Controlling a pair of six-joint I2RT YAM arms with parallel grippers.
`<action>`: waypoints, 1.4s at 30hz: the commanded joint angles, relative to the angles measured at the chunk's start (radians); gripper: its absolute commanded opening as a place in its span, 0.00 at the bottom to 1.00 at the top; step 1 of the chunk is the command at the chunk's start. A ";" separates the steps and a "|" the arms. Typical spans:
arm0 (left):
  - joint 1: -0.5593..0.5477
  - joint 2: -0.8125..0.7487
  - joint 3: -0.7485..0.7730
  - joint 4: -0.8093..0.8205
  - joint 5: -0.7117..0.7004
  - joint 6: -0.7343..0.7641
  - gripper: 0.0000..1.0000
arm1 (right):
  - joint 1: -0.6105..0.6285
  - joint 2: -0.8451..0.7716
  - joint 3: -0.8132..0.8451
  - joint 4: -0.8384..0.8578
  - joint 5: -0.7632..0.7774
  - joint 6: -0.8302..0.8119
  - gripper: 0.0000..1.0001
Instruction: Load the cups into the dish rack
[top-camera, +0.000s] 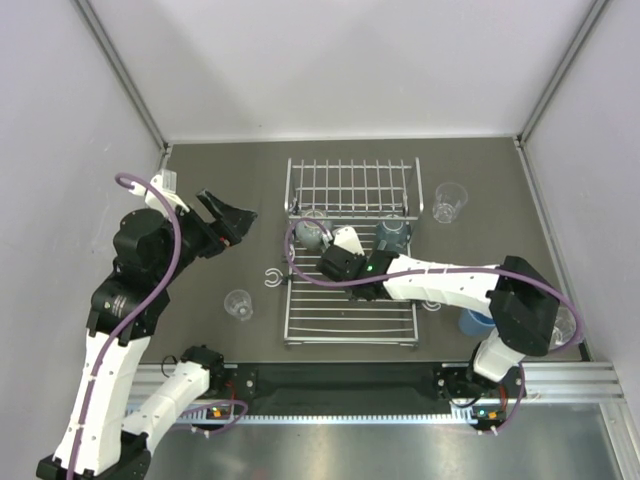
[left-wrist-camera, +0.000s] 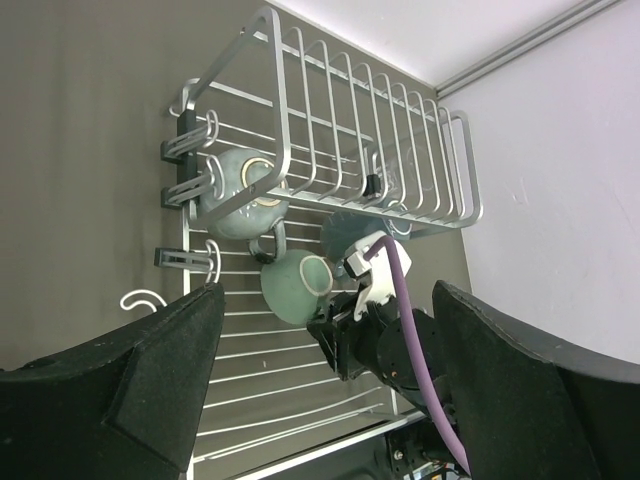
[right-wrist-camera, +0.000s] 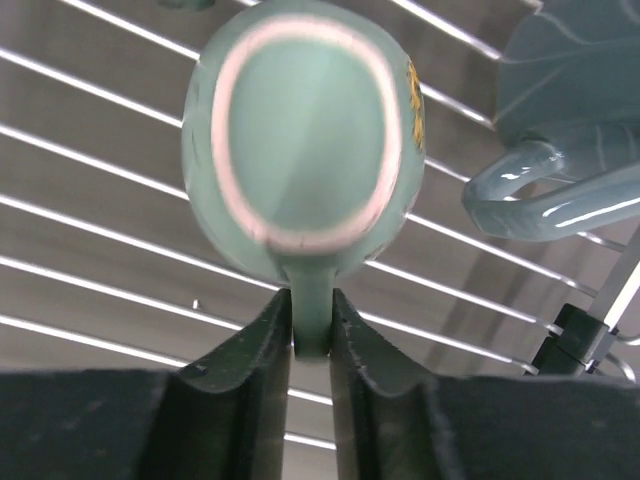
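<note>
My right gripper (right-wrist-camera: 311, 300) is shut on the handle of a mint-green mug (right-wrist-camera: 305, 130). The mug lies just over the flat bars of the wire dish rack (top-camera: 350, 338), its base towards the wrist camera. The left wrist view shows the same mug (left-wrist-camera: 295, 285) at the right gripper (top-camera: 325, 258). A grey-blue mug (left-wrist-camera: 240, 195) rests by the rack's hinge, and another (top-camera: 393, 235) sits further right. My left gripper (top-camera: 235, 228) hangs wide open in the air left of the rack, with nothing in it.
Clear tumblers stand on the table at the back right (top-camera: 450, 202) and front left (top-camera: 238, 304). A light-blue tumbler (top-camera: 477, 322) sits by the right arm. White C-shaped clips lie left (top-camera: 273, 277) and right (top-camera: 432, 303) of the rack. The rack's second panel (top-camera: 350, 188) stands upright.
</note>
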 joint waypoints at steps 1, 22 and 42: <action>0.003 -0.005 -0.003 0.007 -0.011 0.014 0.89 | -0.017 0.011 0.048 0.007 0.054 0.000 0.22; 0.003 -0.020 -0.062 -0.014 -0.080 0.022 0.88 | -0.005 -0.092 -0.012 0.034 0.002 -0.020 0.55; 0.003 0.112 -0.240 -0.278 -0.405 -0.162 0.45 | 0.126 -0.511 -0.172 0.148 -0.040 -0.028 0.69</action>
